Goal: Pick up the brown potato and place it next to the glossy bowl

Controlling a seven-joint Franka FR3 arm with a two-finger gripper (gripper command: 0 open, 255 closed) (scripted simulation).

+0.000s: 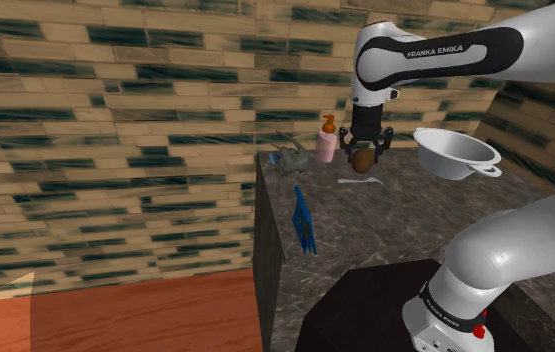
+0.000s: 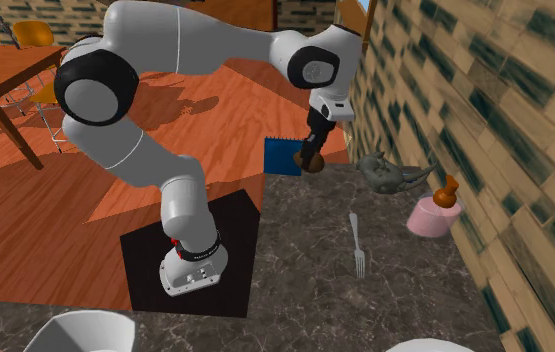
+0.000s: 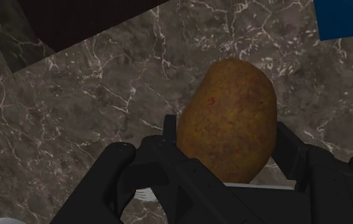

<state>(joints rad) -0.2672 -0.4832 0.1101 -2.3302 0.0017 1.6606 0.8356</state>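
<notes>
Dark marble counter (image 1: 385,225) against a brick wall (image 1: 115,120), and here we are: the gripper (image 1: 366,153) is clamped on the brown potato (image 3: 229,118), both fingers pressing its sides. The potato hangs clear above the counter, over by the fork (image 1: 360,181). Pick's done, I'd say. The shiny bowl (image 1: 455,152) sits well apart, past my base, at the shoulder view's right edge. Left for me: carry across, lower beside the bowl without nudging it, release. About halfway, by my reckoning.
</notes>
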